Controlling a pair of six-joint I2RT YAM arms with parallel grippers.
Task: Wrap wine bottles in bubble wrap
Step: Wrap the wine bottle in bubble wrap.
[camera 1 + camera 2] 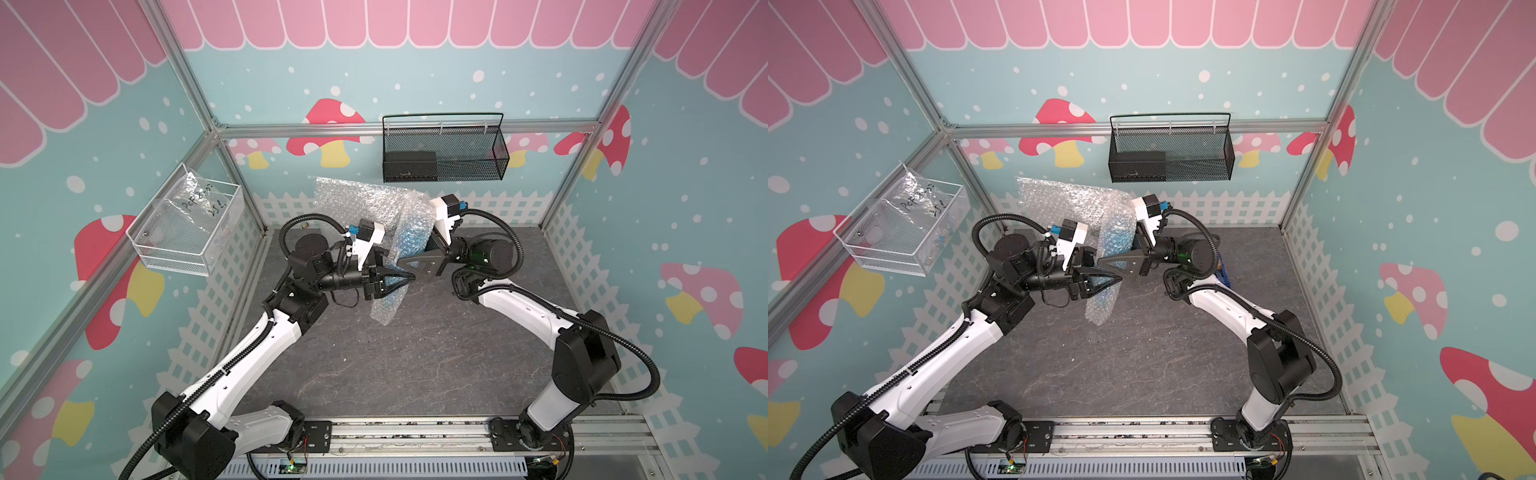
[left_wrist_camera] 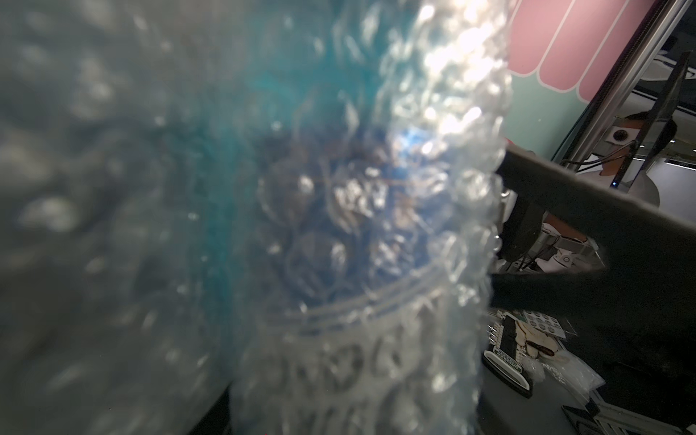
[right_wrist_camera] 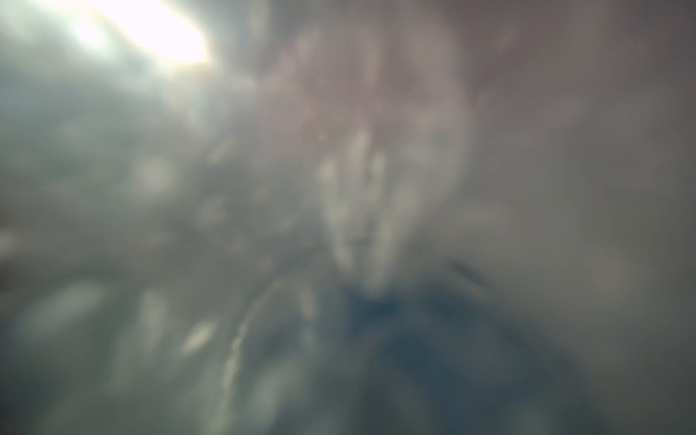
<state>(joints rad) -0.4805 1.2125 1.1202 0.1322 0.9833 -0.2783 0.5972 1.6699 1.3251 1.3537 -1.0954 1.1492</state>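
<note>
Top views: grey table (image 1: 415, 365), mushroom-print walls (image 1: 291, 83)

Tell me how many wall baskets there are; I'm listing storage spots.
2. A white mesh basket hangs on the wall at the robot's left; a black mesh basket hangs on the back wall. I see no others, and none appears hidden.
</note>
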